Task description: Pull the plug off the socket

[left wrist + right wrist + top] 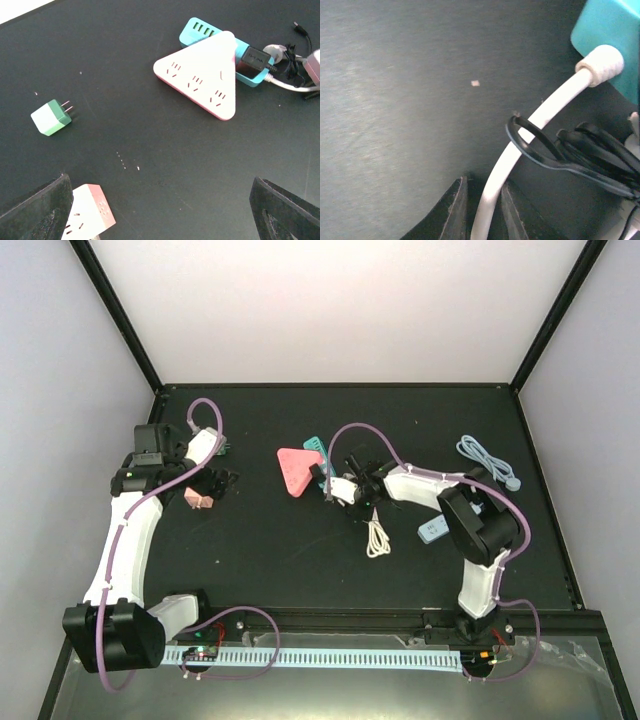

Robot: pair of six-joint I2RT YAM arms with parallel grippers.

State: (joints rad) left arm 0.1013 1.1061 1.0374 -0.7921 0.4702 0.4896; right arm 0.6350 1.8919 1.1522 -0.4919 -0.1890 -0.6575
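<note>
Grasp step: at the bottom of its wrist view, the right pincer [482,205] is partly open astride the white cord [540,117], which enters the teal socket [612,35] at upper right. The left pincer [160,210] hangs spread wide, well apart. Next comes a straight pull away from the socket, which looks loose and may drag along.

In right gripper [483,194]: cable [555,100], running ahead-right into socket strip [610,30]; cord bundle [600,152] right of it, looped round cable.
</note>
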